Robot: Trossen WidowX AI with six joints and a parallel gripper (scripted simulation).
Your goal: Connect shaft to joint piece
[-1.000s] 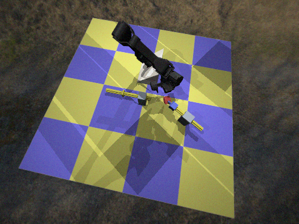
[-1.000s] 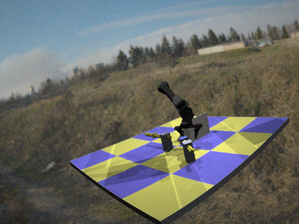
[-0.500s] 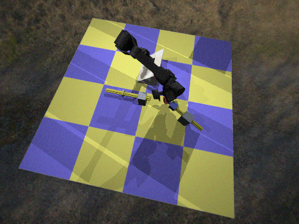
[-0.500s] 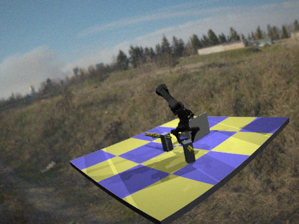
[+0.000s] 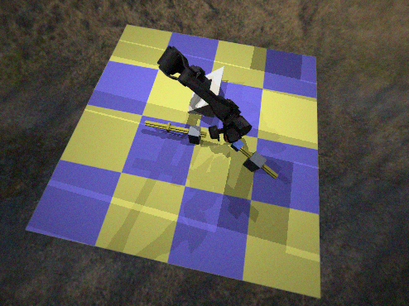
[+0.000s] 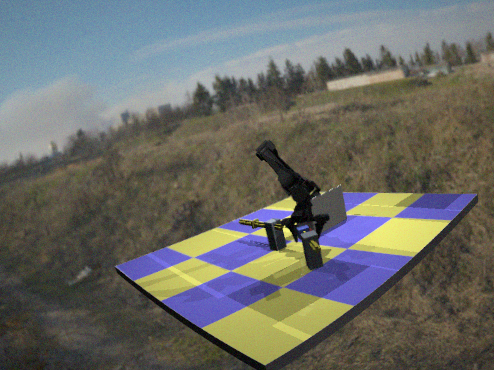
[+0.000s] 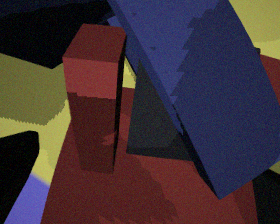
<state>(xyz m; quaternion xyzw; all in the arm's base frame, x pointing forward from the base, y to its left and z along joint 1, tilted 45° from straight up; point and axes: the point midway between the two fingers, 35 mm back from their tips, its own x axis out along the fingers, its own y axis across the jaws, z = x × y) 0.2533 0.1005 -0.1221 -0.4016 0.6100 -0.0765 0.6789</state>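
Open pincer low over the red joint piece

From left to right in the top view, with the left gray block as landmark: a yellow sliding shaft reaches out to the block's left, with a collar partway along. Its other end sticks out a little on the block's right, well short of the red joint piece. Behind the block, a pale upright panel stands on the yellow-and-blue checkered counter.

The black arm slopes down over the panel from upper left, its wrist bent so the pincer points down to the right of the block. The fingers are spread wide, with nothing gripped. In the wrist view the joint piece, with its upright square post, lies between them; whether either finger touches it cannot be told. The arm hides most of it from above, so its opening's direction is unclear.

Farther right of the block, a blue piece sits at the end of the fixed shaft, which runs slantwise through the right gray block.
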